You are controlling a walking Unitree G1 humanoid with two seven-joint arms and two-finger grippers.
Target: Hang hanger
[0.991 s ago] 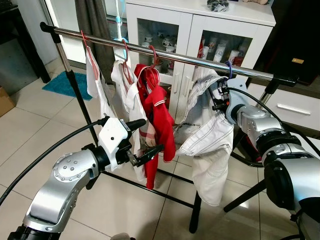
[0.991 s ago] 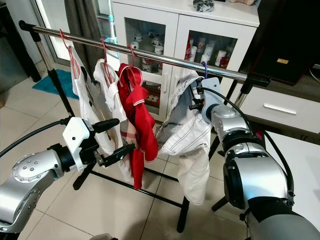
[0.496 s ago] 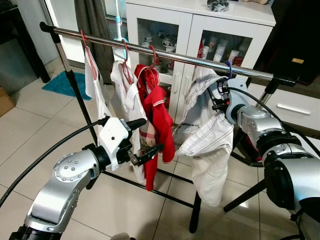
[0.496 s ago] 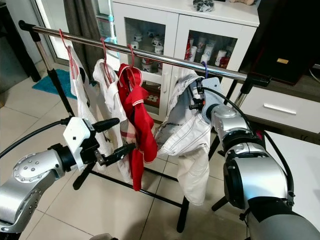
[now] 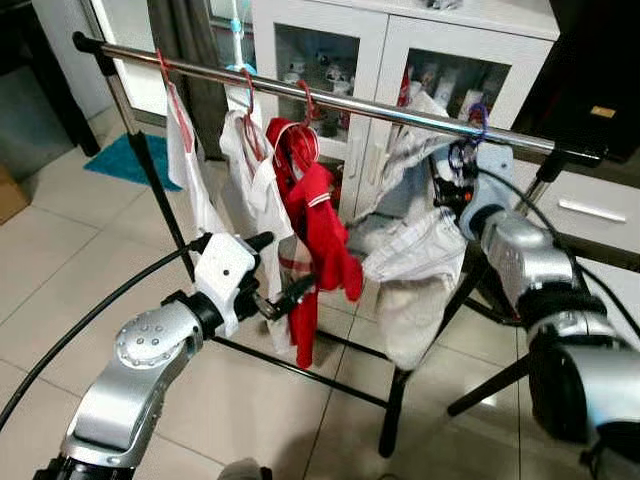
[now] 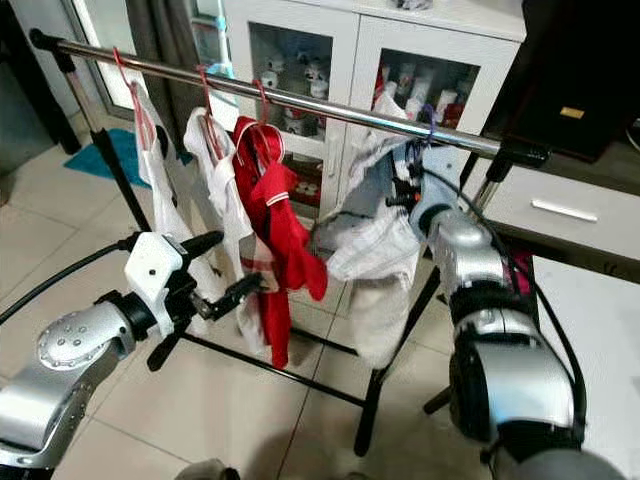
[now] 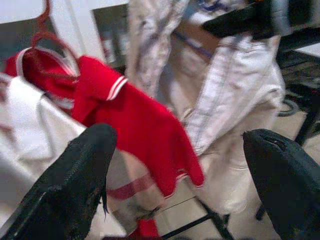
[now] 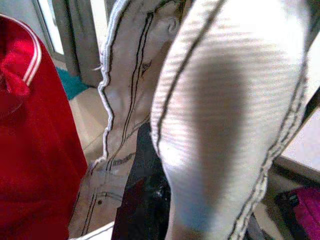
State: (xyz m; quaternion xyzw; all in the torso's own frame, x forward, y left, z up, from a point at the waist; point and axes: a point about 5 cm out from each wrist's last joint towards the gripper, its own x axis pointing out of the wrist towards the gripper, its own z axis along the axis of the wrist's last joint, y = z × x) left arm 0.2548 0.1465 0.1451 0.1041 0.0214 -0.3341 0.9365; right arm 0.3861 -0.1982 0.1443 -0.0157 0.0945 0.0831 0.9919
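Right end effector [image 5: 452, 178] amid white garment [image 5: 405, 270], beside red shirt [image 5: 320, 225]

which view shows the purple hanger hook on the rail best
The left eye view: the purple hook sits at the rail, above the right gripper. The right eye view shows it too. The wrist views show mostly cloth.
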